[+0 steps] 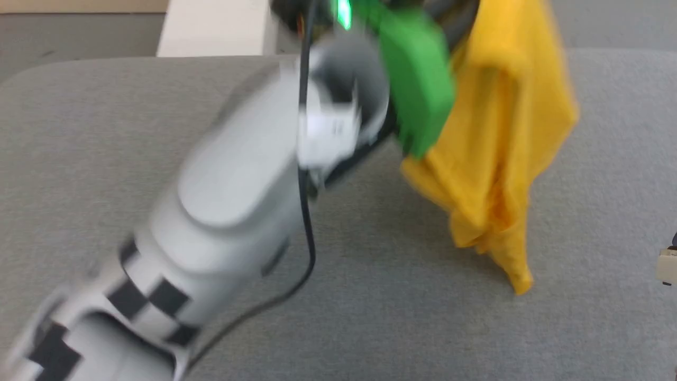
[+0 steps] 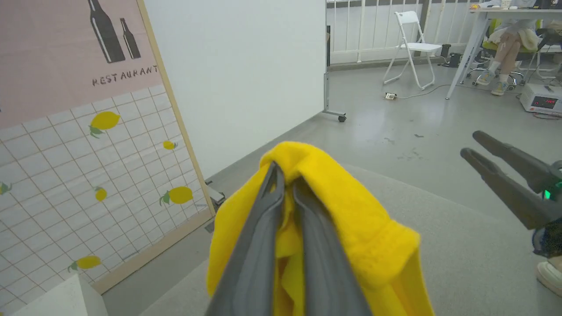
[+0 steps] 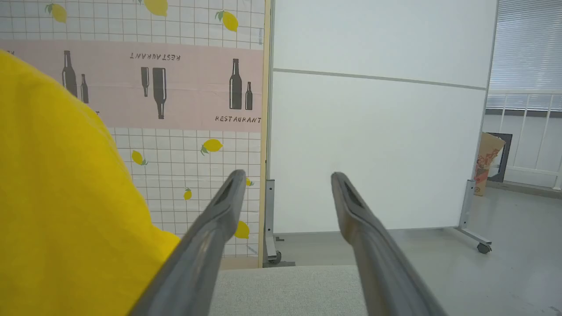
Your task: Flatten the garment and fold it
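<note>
Head view: the left arm point(image 1: 238, 174) runs from the near left corner of the table point(image 1: 79, 132) toward its far edge, blurred. The shirt point(image 1: 502, 132) hangs bunched past the wrist, over the far right part of the table; its lowest tip may rest on the top or hang just clear, and the blur leaves that unsettled.

Left wrist view: the left gripper point(image 2: 284, 173) has its fingers pressed together on a fold of the shirt; cloth caps the tips and falls away on both sides. The right gripper point(image 2: 470, 145) stands off to the side, apart from the shirt, over the table's edge.

Right wrist view: the right gripper's fingers are spread wide with nothing between them, pointing past the table's far edge at a white panel point(image 3: 373, 145); the shirt hangs just beside one finger.

The step looks like a lift to let the shirt hang out before flattening. To do it well, the free gripper should probably take a second hold on the same hem or shoulder line rather than on a loose middle fold; the two holds can then draw apart until the edge is taut, and lower the shirt so the hanging tip lands first.
</note>
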You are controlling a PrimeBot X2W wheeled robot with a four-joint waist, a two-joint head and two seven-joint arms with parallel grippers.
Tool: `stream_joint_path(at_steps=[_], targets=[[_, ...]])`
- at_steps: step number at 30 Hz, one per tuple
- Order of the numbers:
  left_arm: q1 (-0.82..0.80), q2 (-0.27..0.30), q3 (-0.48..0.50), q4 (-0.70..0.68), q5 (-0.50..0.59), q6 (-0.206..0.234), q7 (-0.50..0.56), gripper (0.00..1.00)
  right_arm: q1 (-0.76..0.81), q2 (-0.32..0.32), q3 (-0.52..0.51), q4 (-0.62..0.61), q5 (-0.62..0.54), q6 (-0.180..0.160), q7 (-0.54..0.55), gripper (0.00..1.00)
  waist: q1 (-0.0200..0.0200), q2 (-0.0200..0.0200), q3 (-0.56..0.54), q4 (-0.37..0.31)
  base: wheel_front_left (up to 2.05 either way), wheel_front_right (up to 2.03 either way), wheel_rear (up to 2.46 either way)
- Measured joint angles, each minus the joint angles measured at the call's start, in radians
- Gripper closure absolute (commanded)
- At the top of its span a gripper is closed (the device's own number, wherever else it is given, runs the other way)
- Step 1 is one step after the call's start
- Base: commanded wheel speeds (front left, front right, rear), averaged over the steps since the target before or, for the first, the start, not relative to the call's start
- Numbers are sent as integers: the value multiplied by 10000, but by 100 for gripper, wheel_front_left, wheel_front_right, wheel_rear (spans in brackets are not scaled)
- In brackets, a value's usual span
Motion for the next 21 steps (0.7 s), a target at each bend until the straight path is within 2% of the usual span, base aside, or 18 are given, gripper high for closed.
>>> stream_joint_path(at_steps=[7, 13, 14, 16, 17, 18, 21], targets=[[2166, 637, -1160, 1638, 485, 0, -585, 100, -35, -2, 163, 19, 73, 0, 0, 0, 0, 0, 466, -431, 0, 0, 0], [3282, 861, -1998, 3279, 454, -418, -217, 100, -40, -2, 322, 31, 73, 0, 58, 0, 0, 0, 836, -541, 0, 0, 0], [3347, 838, -2008, 3427, 453, -422, -261, 90, -45, 0, 337, 33, 71, 0, 86, 0, 0, 0, 863, -529, 0, 0, 0], [3364, 746, -2010, 3705, 453, -433, -424, 50, -60, -2, 353, 42, 69, 0, 107, 0, 0, 0, 893, -456, 0, 0, 0], [3362, 692, -2004, 3772, 453, -435, -514, 12, -67, -2, 349, 42, 69, 0, 140, 0, 0, 0, 892, -414, 0, 0, 0], [3364, 610, -1956, 3847, 435, -435, -652, 0, -70, -2, 364, 48, 67, 0, 153, 0, 0, 0, 882, -357, 0, 0, 0], [3354, 535, -1829, 3885, 389, -426, -1072, 0, -70, -2, 380, 90, 52, 0, 192, 0, 0, 0, 769, -174, 0, 0, 0]])
